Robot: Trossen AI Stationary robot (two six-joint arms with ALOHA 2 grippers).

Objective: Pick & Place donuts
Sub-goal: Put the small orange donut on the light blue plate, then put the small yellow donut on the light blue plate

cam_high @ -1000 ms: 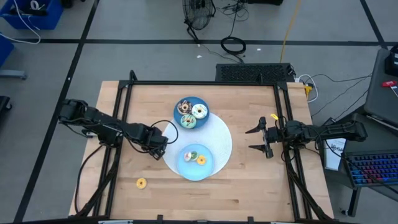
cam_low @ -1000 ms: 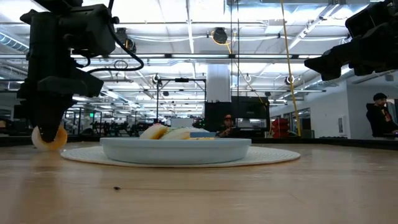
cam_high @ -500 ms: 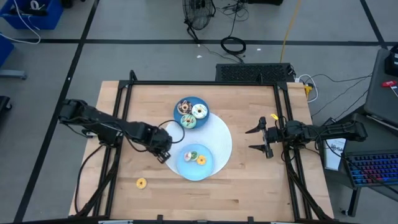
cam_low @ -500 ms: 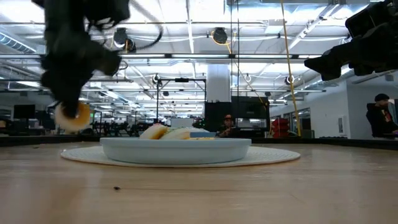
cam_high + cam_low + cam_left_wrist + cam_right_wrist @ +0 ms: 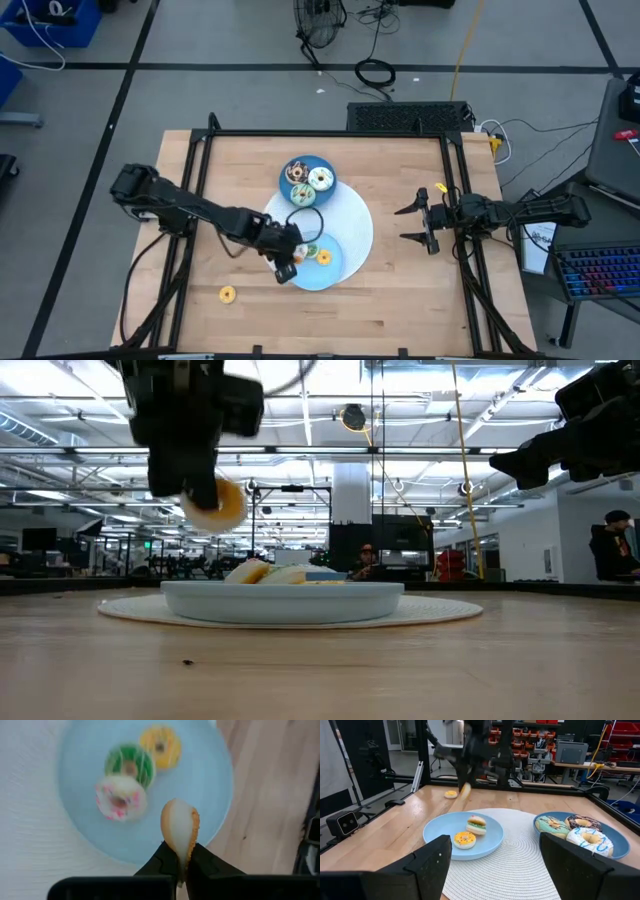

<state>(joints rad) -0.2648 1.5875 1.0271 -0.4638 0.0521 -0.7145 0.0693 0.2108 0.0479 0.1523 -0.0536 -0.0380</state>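
Observation:
My left gripper (image 5: 285, 268) is shut on a small cream-and-orange donut (image 5: 180, 827), which hangs above the near-left rim of the light-blue plate (image 5: 332, 273). On that plate lie a yellow (image 5: 160, 746), a green (image 5: 130, 765) and a white pink-sprinkled donut (image 5: 120, 799). The dark blue plate (image 5: 322, 162) farther back holds a chocolate (image 5: 296, 170), a white (image 5: 321, 179) and a teal donut (image 5: 301, 195). One orange donut (image 5: 227, 294) lies flat on the wood at the near left. My right gripper (image 5: 415, 224) waits open at the table's right side. My left gripper pinches the small donut between its two fingers, on the lower part of its two flat faces (image 5: 181, 851). The fingers slant down from the table's left. The donut stands on edge beyond the fingertips (image 5: 167, 857), lifted clear above the plate (image 5: 215, 505).
Both plates sit on a round white woven mat (image 5: 355, 225) in the table's middle. A black frame rail (image 5: 330, 134) runs around the wooden top. Bare wood lies to the right of the mat and along the near edge.
My left gripper has risen from table height and travelled toward the table's right and near edge, rolling as it went. The small donut came up off the wood with it and now hangs over the light-blue plate's rim.

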